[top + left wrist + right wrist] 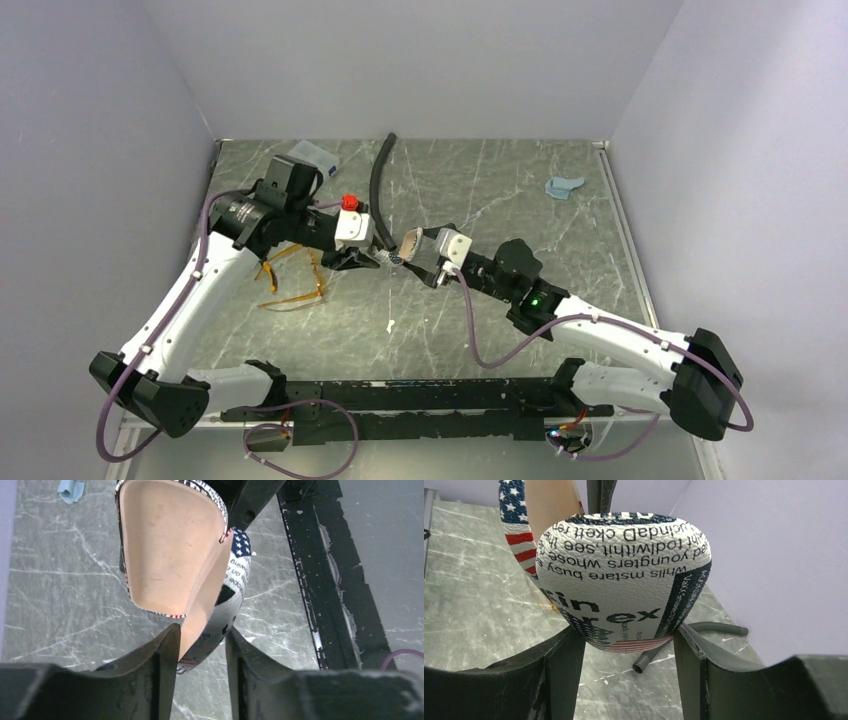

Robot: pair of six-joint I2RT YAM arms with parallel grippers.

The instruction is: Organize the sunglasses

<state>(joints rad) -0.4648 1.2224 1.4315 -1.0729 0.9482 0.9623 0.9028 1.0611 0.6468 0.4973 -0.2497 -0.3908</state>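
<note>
Sunglasses [292, 299] on table [600, 260], left of pouch [412, 243]

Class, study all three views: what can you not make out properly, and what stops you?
- Amber-lensed wire sunglasses: top view, partly covered by the left arm; fold state unreadable.
- Printed grey-white pouch with tan lining: left wrist view, far end cut off by the top edge.
- Left tool: wrist view, pinching the pouch lip or only straddling it, unclear.
- Pale object at the back wall: top view, too small, arm overlaps it.

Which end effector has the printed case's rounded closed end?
The right end effector: it pinches the case's bulging end, whereas the left end effector sits at the tan-lined open mouth.
</note>
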